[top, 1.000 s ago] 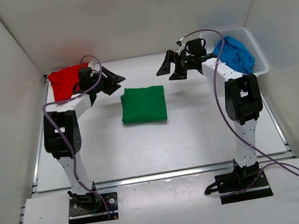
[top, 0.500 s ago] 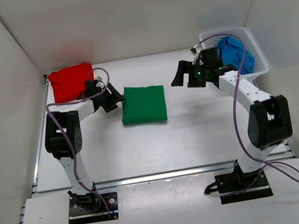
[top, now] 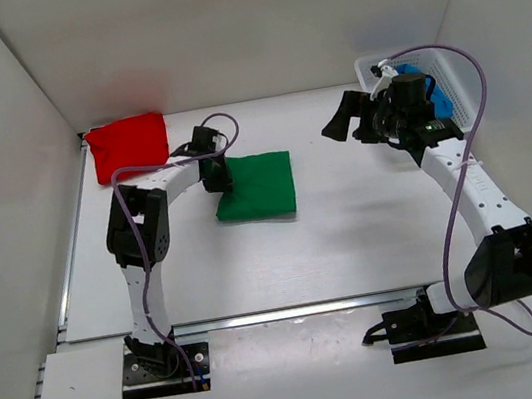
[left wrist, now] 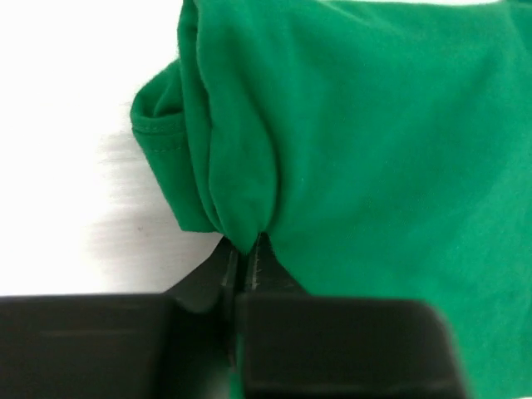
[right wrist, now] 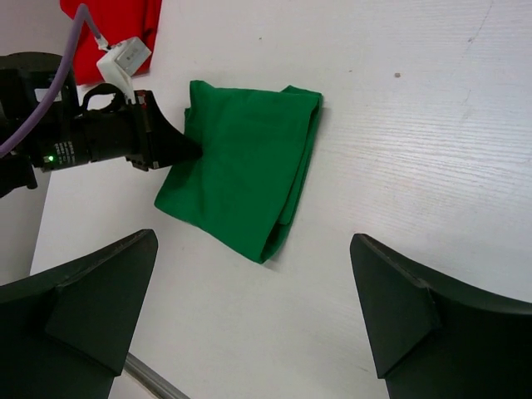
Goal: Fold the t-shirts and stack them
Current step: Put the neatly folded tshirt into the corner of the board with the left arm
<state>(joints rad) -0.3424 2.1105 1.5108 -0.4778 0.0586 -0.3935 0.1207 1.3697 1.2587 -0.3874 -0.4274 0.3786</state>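
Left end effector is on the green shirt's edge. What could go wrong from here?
1. The left end effector pinches only a small bunch at the edge of the folded green t-shirt; lifting may let the layers fall open.
2. Dragging it toward the red t-shirt could skew or push that fold.

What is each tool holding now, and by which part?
The left tool pinches the green shirt by a fold at its left edge. The right tool is open and holds nothing.
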